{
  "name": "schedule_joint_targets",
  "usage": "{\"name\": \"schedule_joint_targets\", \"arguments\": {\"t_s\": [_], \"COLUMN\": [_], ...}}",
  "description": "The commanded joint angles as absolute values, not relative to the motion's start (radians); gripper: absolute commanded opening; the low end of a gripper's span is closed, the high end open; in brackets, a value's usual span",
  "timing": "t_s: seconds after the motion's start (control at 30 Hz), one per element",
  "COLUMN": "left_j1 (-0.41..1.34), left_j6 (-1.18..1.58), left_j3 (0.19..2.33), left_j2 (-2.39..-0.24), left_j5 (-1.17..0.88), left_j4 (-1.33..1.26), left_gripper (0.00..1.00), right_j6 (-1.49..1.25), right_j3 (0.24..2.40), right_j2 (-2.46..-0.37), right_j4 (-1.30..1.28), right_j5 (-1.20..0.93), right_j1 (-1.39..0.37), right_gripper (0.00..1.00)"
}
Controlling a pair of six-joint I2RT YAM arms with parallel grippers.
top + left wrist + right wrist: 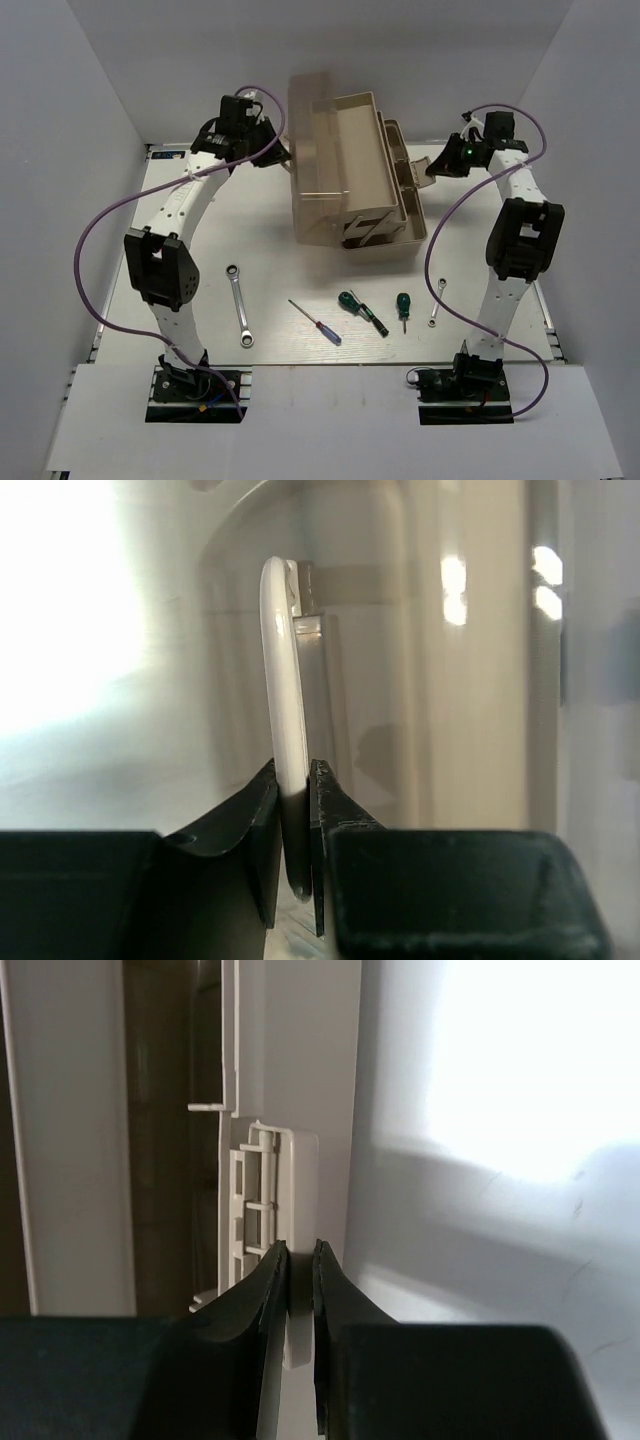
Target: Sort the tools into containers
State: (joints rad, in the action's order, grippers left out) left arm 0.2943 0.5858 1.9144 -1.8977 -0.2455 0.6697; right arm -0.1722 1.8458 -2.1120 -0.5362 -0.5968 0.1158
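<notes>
Left gripper (296,815) clamped on a pale curved edge at the left side of the lid (318,150); lid is raised. Right gripper (297,1265) pinched on a beige tab on the toolbox (385,245) right side. Tools all loose on the table (290,270) in front: long wrench (240,305), red-blue screwdriver (315,322), green screwdriver (362,312), stubby green screwdriver (403,310), short wrench (433,315).

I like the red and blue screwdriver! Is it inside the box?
No, the red-and-blue screwdriver lies on the table, outside the toolbox.
</notes>
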Motion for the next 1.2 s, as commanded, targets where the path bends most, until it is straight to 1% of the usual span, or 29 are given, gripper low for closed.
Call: {"name": "schedule_joint_targets", "arguments": {"t_s": [0.0, 0.03, 0.1, 0.13, 0.23, 0.27, 0.3, 0.33, 0.4, 0.43, 0.47, 0.5, 0.6, 0.7, 0.73, 0.8, 0.87, 0.93, 1.0, 1.07, 1.1, 1.13, 1.17], "left_j1": [0.272, 0.272, 0.272, 0.272, 0.262, 0.262, 0.262, 0.262, 0.252, 0.241, 0.241, 0.232, 0.232, 0.232, 0.232, 0.232, 0.232, 0.232, 0.232, 0.247, 0.247, 0.247, 0.247], "left_j6": [0.541, 0.541, 0.541, 0.541, 0.541, 0.541, 0.541, 0.541, 0.541, 0.541, 0.541, 0.541, 0.56, 0.578, 0.578, 0.578, 0.578, 0.578, 0.578, 0.551, 0.536, 0.522, 0.509], "left_j3": [1.836, 1.836, 1.816, 1.816, 1.796, 1.787, 1.787, 1.787, 1.811, 1.812, 1.827, 1.836, 1.815, 1.74, 1.714, 1.694, 1.672, 1.638, 1.615, 1.601, 1.585, 1.55, 1.519], "left_j2": [-1.825, -1.825, -1.825, -1.825, -1.825, -1.825, -1.825, -1.835, -1.835, -1.835, -1.826, -1.812, -1.748, -1.672, -1.622, -1.573, -1.498, -1.447, -1.383, -1.355, -1.345, -1.324, -1.313], "left_j5": [-0.167, -0.158, -0.158, -0.158, -0.158, -0.158, -0.158, -0.158, -0.131, -0.115, -0.088, -0.071, -0.012, 0.031, 0.064, 0.121, 0.162, 0.212, 0.212, 0.212, 0.166, 0.128, 0.073], "left_j4": [0.66, 0.66, 0.66, 0.66, 0.66, 0.66, 0.66, 0.673, 0.716, 0.736, 0.753, 0.79, 0.833, 0.844, 0.856, 0.883, 0.905, 0.916, 0.916, 0.926, 0.927, 0.927, 0.884], "left_gripper": [0.0, 0.08, 0.16, 0.31, 0.5, 0.54, 0.61, 0.65, 0.71, 0.75, 0.77, 0.81, 0.82, 0.82, 0.84, 0.84, 0.84, 0.84, 0.84, 0.84, 0.78, 0.7, 0.56], "right_j6": [-0.118, -0.115, -0.115, -0.114, -0.121, -0.121, -0.127, -0.129, -0.143, -0.143, -0.143, -0.147, -0.138, -0.127, -0.117, -0.091, -0.072, -0.026, -0.006, 0.081, 0.101, 0.147, 0.176], "right_j3": [1.972, 1.983, 2.002, 2.008, 1.987, 1.968, 1.959, 1.945, 1.93, 1.913, 1.905, 1.901, 1.872, 1.827, 1.816, 1.796, 1.755, 1.734, 1.691, 1.634, 1.617, 1.576, 1.556], "right_j2": [-2.14, -2.149, -2.163, -2.161, -2.161, -2.16, -2.152, -2.152, -2.145, -2.134, -2.134, -2.128, -2.114, -2.086, -2.07, -2.04, -2.007, -1.97, -1.924, -1.876, -1.817, -1.798, -1.777], "right_j4": [-0.477, -0.482, -0.483, -0.483, -0.469, -0.453, -0.451, -0.445, -0.434, -0.431, -0.425, -0.422, -0.417, -0.416, -0.416, -0.425, -0.425, -0.433, -0.443, -0.456, -0.454, -0.462, -0.466], "right_j5": [-0.535, -0.534, -0.543, -0.554, -0.587, -0.597, -0.613, -0.626, -0.656, -0.666, -0.675, -0.687, -0.718, -0.729, -0.733, -0.732, -0.732, -0.712, -0.672, -0.587, -0.568, -0.545, -0.505], "right_j1": [0.144, 0.146, 0.143, 0.143, 0.144, 0.143, 0.143, 0.146, 0.146, 0.144, 0.147, 0.146, 0.149, 0.152, 0.152, 0.155, 0.161, 0.167, 0.173, 0.181, 0.184, 0.186, 0.192], "right_gripper": [0.0, 0.0, 0.0, 0.0, 0.0, 0.0, 0.0, 0.0, 0.0, 0.04, 0.08, 0.19, 0.36, 0.46, 0.48, 0.55, 0.55, 0.6, 0.64, 0.79, 0.87, 0.9, 0.9]}}
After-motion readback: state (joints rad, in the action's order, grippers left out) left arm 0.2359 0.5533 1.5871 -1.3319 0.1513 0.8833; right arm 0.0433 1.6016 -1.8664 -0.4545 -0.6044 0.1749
